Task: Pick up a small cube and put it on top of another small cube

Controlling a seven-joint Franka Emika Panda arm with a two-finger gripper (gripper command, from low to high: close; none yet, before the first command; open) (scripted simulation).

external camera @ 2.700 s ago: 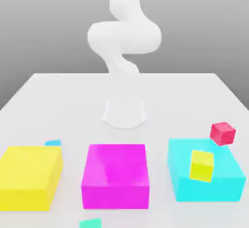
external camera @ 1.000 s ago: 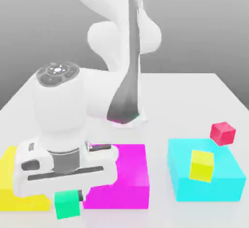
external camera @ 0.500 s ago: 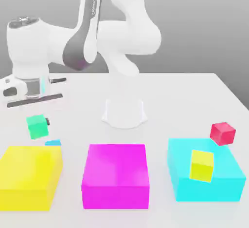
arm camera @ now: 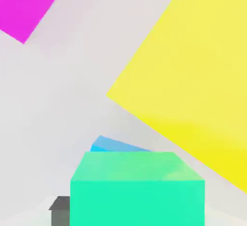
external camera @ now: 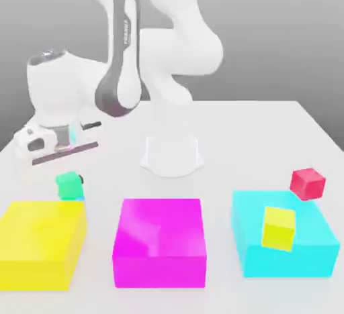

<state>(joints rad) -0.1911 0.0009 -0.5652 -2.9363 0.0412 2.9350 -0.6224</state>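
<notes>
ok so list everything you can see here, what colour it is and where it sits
green cube: one, teal-green, held off the table behind the yellow block, just above the small cyan cube
small cyan cube: one, light blue, on the table behind the yellow block, mostly hidden by the green cube
yellow block: one, large, front row, exterior view's left
magenta block: one, large, front row, middle
cyan block: one, large, front row, exterior view's right
small yellow cube: one, on top of the cyan block
small red cube: one, on top of the cyan block
table: one, white
arm: one, white
fingers: shut on the green cube
</notes>
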